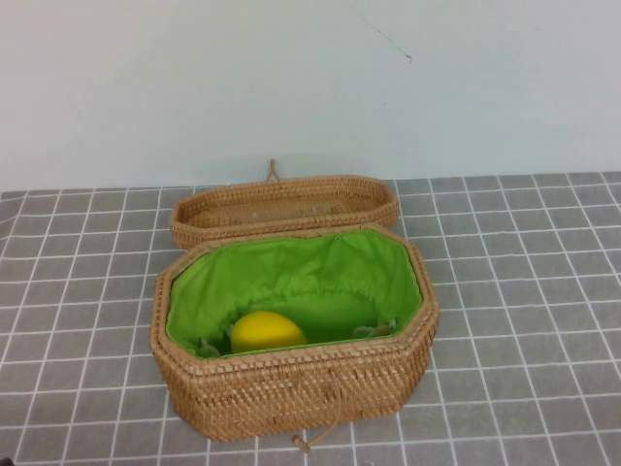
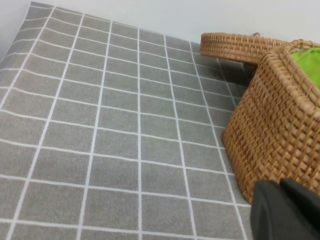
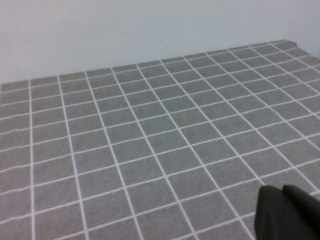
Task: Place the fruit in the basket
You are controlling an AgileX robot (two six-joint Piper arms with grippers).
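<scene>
The yellow lemon point(image 1: 266, 331) lies inside the woven basket point(image 1: 291, 383), on the green lining near its front left. Neither arm shows in the high view. In the left wrist view my left gripper point(image 2: 281, 187) is shut and empty, low beside the basket's outer left wall point(image 2: 280, 125). In the right wrist view my right gripper point(image 3: 280, 192) is shut and empty above the bare tablecloth, with no basket in sight.
The shallow woven lid point(image 1: 284, 206) lies open behind the basket, and shows in the left wrist view point(image 2: 230, 46) too. A grey checked cloth point(image 1: 524, 291) covers the table. A pale wall stands behind it.
</scene>
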